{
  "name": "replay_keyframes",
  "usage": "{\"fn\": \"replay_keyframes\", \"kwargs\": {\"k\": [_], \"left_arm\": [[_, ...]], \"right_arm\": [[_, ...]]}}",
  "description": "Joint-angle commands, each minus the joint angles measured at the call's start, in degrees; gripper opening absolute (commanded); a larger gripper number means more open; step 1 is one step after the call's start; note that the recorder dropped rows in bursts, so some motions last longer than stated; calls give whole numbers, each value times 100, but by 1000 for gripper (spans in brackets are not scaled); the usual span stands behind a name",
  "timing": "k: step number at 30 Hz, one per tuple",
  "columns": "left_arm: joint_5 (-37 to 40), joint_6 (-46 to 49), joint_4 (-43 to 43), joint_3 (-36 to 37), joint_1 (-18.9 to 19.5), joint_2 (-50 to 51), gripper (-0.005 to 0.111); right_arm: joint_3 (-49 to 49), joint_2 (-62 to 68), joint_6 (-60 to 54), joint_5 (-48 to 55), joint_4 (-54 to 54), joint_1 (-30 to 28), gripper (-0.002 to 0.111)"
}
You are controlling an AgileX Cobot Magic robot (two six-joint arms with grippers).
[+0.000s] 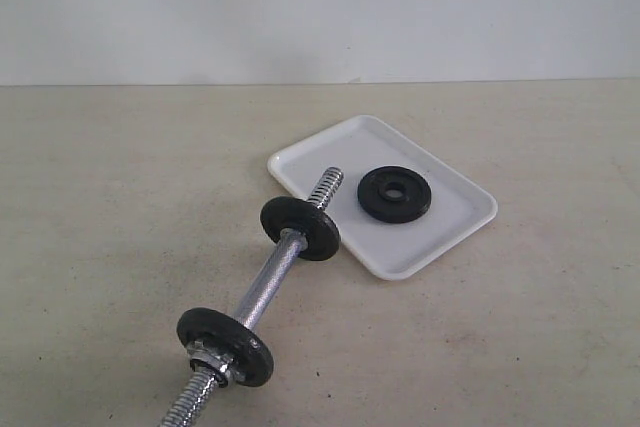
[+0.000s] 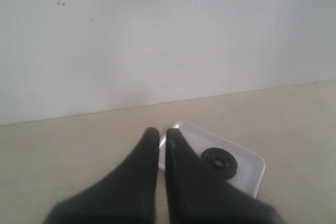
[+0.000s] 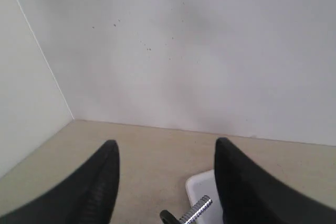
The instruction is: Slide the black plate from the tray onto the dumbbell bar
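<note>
**Plate flat on tray; neither gripper holds anything**

Plate [image 1: 394, 193]: small, round, thick, matt black. It has a centre hole with a sunken ring around it. It lies flat on the tray [image 1: 330, 152], inside the rim.

Left gripper [image 2: 161, 134]: fingers [image 2: 136, 166] pressed together, only a sliver showing between them, nothing in them. The plate sits ahead of the tips and lower down, just past the edge of one finger. The white tray, with rounded corners, is under and around it.

Right gripper [image 3: 167, 144]: fingers [image 3: 100, 182] stand well apart, with nothing between them. The threaded end of the bar [image 3: 197, 208] and a tray corner show ahead of this gripper and lower down. The plate is not seen from this wrist.

Exterior view shows neither gripper. There the bar's threaded end reaches over the tray rim, near the plate but apart from it. I cannot tell whether it touches the tray.

Count:
- Tray: 1.
- Bar: 1, chrome.
- Black discs: 3. One is the loose plate. Two are on the bar, the far disc [image 1: 300, 228] and the near disc [image 1: 225, 345].
- Nut [image 1: 205, 355]: 1, silver, against the near disc.
- Grippers: 2.

All of it sits on a beige table [image 1: 100, 247].
</note>
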Motion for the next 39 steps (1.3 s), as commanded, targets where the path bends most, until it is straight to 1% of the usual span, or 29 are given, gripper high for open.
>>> {"fn": "replay_keyframes", "kwargs": {"k": [1,7,9,16,21,23,24,25,26,28,29,30,35,39], "left_arm": [[-79,5,-41,-29,-22,-33,4],[-18,-37,-190,-29,-22,-33,4],[142,-37,-180,-29,-22,-33,4],[158,-37,-169,-29,-22,-33,4],[328,-37,-169,-29,-22,-33,5],[328,2,-191,-29,-22,-33,17],[328,2,-318,6,-22,-33,33],[328,34,-379,40,-22,-33,46],[215,115,-533,165,-22,-33,73],[-11,-186,-637,351,-22,-33,101],[-41,-337,-637,421,-22,-19,110],[-41,-459,-637,512,-22,28,109],[334,-429,-661,933,-22,466,108],[818,289,-1056,1078,-22,1038,108]], "right_arm": [[-26,162,-62,29,28,3,54],[-26,162,-62,287,28,3,54],[-26,162,-62,395,28,3,54],[-26,162,-62,563,28,3,54],[-26,162,-62,759,28,3,54],[-26,162,-62,756,40,3,54],[-26,162,-62,756,55,3,54],[-26,162,-62,756,55,3,54],[-26,162,-62,756,65,3,54],[-26,162,-62,756,65,3,54],[-26,162,-62,756,77,3,54],[-26,162,-62,756,91,3,54],[-26,162,-62,756,233,3,54],[-26,162,-62,756,253,3,54]]}}
